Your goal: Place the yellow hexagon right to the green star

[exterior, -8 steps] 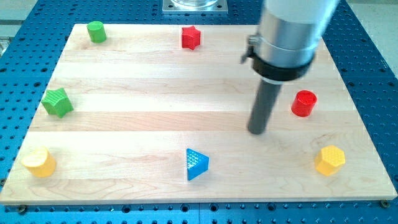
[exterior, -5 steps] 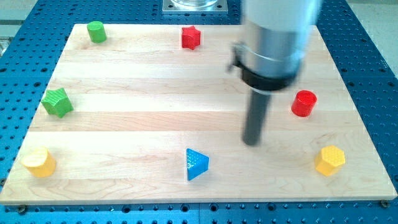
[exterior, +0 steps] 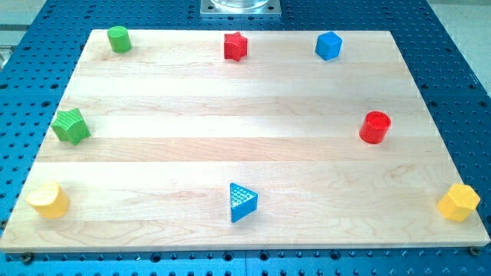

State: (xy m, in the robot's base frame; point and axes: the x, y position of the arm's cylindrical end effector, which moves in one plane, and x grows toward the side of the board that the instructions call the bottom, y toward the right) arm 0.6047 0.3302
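my tip and arm are gone from view, so its state cannot be told, while the yellow hexagon (exterior: 459,202) has jumped further from the green star (exterior: 70,126), to the bench (exterior: 230,107) corner, so the task has lost ground.

2 green blocks (exterior: 118,38) (exterior: 70,126), 2 red (exterior: 235,46) (exterior: 375,126), 2 blue (exterior: 328,45) (exterior: 242,202), 2 yellow (exterior: 48,200) (exterior: 459,202)

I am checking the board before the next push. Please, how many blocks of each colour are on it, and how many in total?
Green: 2, the green cylinder and the green star.
Red: 2, the red star and the red cylinder.
Blue: 2, the blue cube and the blue triangle.
Yellow: 2, the yellow cylinder and the yellow hexagon.
Total: 8. My tip does not show.
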